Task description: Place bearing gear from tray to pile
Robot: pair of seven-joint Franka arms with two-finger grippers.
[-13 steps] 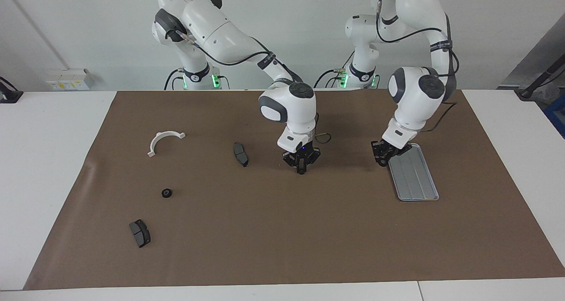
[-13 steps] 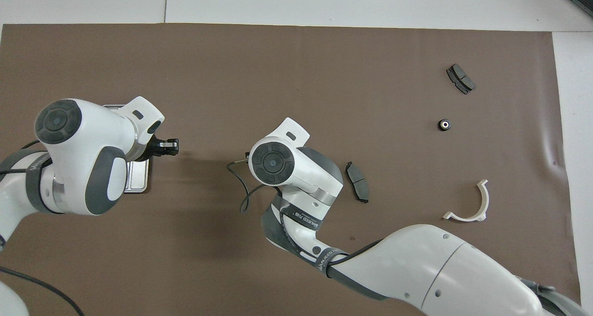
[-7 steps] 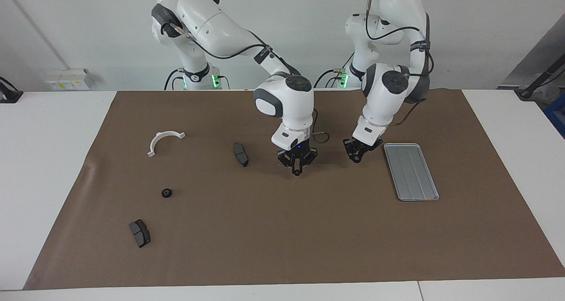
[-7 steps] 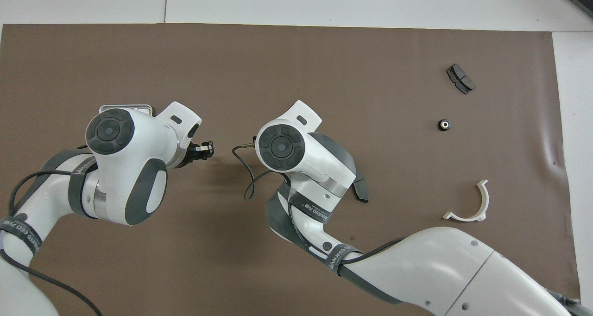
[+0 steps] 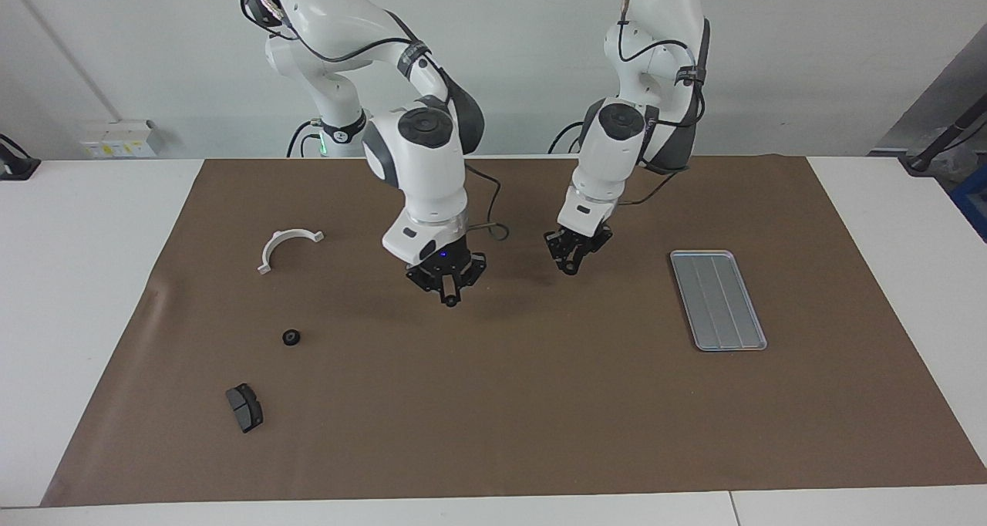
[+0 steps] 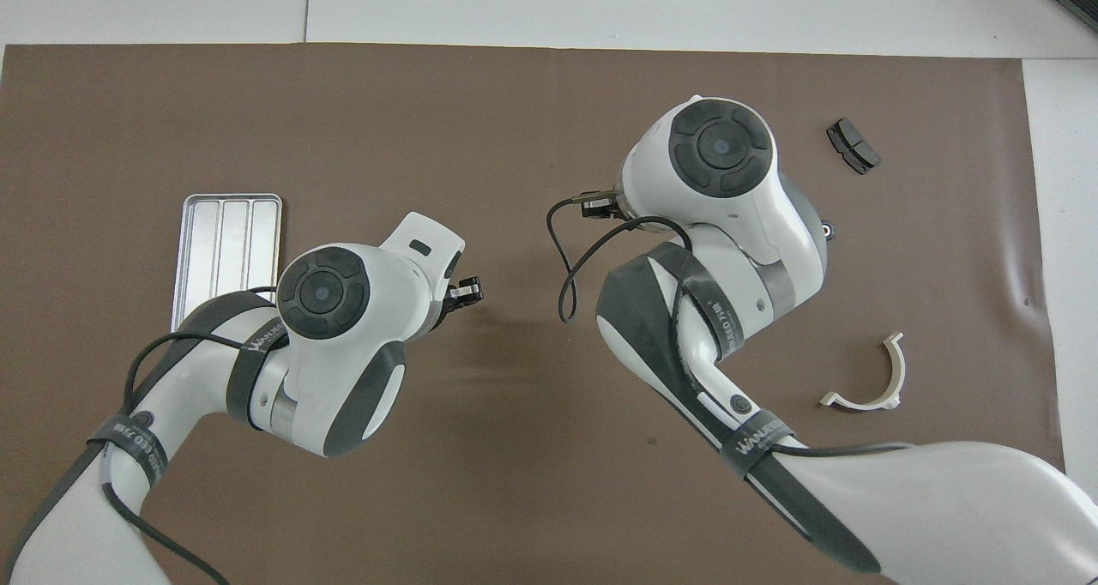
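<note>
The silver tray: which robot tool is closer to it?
Left. The left tool hangs over the mat beside the tray; the right tool hangs over mid-mat, toward the white bracket.

Right gripper partly visible left of own wrist in overhead view. Small black gear (image 6: 828,227) mostly covered by right arm there. Whether left gripper (image 5: 571,266) holds anything: too small to tell. Both arm bases cut off by picture edges.

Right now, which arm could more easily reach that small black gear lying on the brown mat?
Probably the right. The right tool hangs over the mat toward the gear and the white bracket; the left tool is over the middle, closer to the tray.
</note>
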